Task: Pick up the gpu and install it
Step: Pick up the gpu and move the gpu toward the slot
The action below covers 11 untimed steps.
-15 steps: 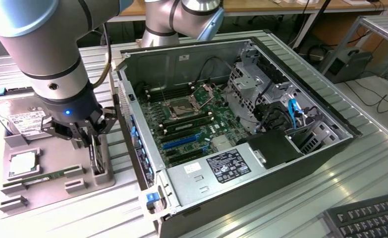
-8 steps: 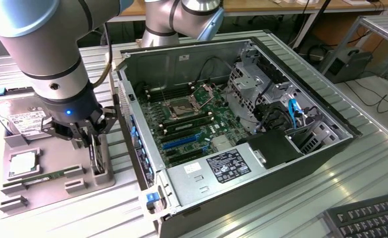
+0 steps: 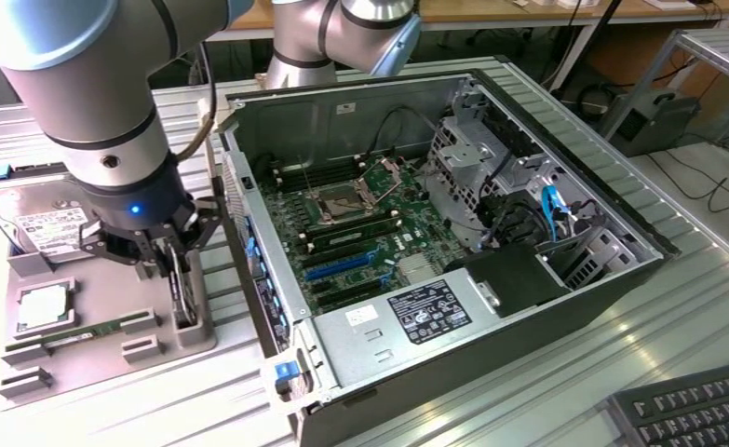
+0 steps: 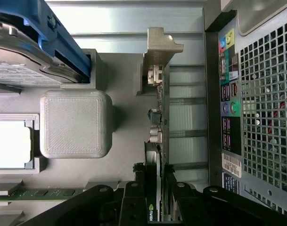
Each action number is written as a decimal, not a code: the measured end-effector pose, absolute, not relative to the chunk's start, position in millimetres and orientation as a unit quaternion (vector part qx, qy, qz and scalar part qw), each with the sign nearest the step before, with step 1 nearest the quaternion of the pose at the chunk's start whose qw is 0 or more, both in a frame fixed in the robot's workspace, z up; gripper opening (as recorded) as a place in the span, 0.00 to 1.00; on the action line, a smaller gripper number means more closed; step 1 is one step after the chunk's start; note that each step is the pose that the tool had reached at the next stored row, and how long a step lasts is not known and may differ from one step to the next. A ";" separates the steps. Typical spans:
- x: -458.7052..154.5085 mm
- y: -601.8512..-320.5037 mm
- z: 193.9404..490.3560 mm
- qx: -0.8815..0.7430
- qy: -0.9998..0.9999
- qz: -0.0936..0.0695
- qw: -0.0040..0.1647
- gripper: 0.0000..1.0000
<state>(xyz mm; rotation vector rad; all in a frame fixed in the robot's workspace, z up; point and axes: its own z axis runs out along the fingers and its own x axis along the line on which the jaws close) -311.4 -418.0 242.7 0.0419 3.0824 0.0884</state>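
The gpu (image 4: 156, 141) stands on edge in a slot of the grey holder tray (image 3: 153, 349); its silver end bracket (image 4: 158, 44) points away from the gripper. My gripper (image 4: 155, 195) straddles the card's near end, with a black finger pressed against each face. In the exterior view the gripper (image 3: 171, 265) hangs over the tray just left of the open computer case (image 3: 613, 279), and the gpu (image 3: 188, 303) shows as a thin dark card beneath it. The card still sits in its slot. The blue expansion slot (image 3: 339, 265) lies on the motherboard inside the case.
On the tray sit a silver hard drive (image 3: 47, 228), a processor (image 3: 44, 307) and a green memory stick (image 3: 91, 331). The case's rear panel (image 4: 256, 94) stands close beside the card. A keyboard (image 3: 699, 410) lies at the exterior view's lower right.
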 end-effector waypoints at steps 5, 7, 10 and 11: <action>-307.7 -418.0 244.8 -0.003 0.999 0.030 0.026 0.26; -306.9 -418.0 246.9 -0.005 0.999 0.030 0.025 0.26; -306.5 -418.0 251.2 -0.007 0.999 0.030 0.025 0.26; -306.4 -418.0 252.8 -0.007 0.999 0.030 0.025 0.26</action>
